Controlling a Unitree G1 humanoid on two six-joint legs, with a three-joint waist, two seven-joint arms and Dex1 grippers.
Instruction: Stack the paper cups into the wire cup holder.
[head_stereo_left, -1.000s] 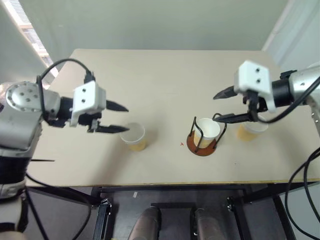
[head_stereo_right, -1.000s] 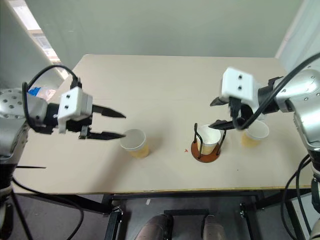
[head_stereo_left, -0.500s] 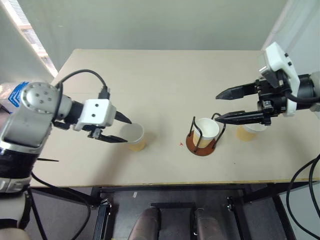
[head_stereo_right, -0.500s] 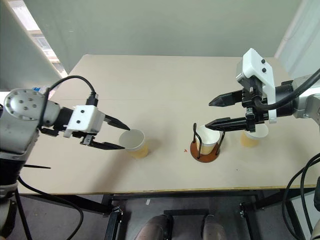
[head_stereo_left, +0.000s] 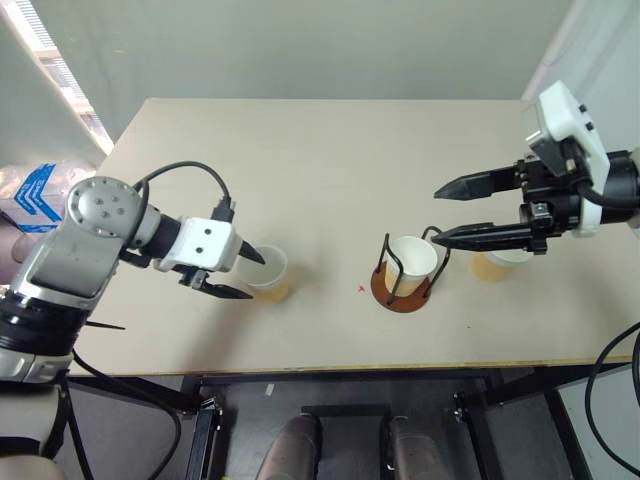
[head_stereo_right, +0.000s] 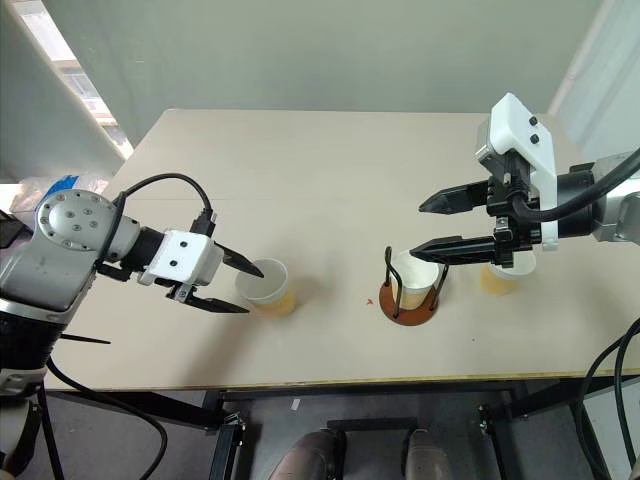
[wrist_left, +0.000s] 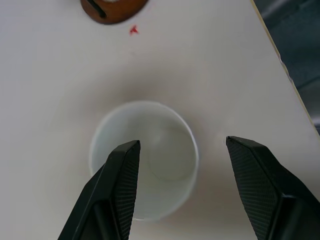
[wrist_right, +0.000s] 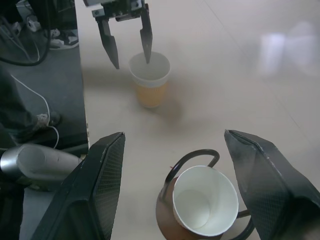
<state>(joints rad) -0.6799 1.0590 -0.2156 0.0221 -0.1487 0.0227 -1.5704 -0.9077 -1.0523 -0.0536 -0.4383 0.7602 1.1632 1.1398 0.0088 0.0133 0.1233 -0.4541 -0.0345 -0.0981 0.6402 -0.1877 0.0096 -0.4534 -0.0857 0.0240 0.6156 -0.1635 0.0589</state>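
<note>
Cups are thin paper: light, crushable, so pinch gently across the wall just under the rim. Left claw (head_stereo_left: 237, 274) open, one finger over the near cup (head_stereo_left: 268, 273); right claw (head_stereo_left: 447, 212) open and empty above the holder (head_stereo_left: 404, 283), which has one cup (head_stereo_left: 413, 260); third cup (head_stereo_left: 497, 263) to the right of it. Table (head_stereo_left: 320, 160) is smooth, beige, uncluttered.

Bare table (head_stereo_left: 330, 170) lies between the left cup (head_stereo_left: 268, 274) and the wire cup holder (head_stereo_left: 405, 285); nothing blocks passage.
</note>
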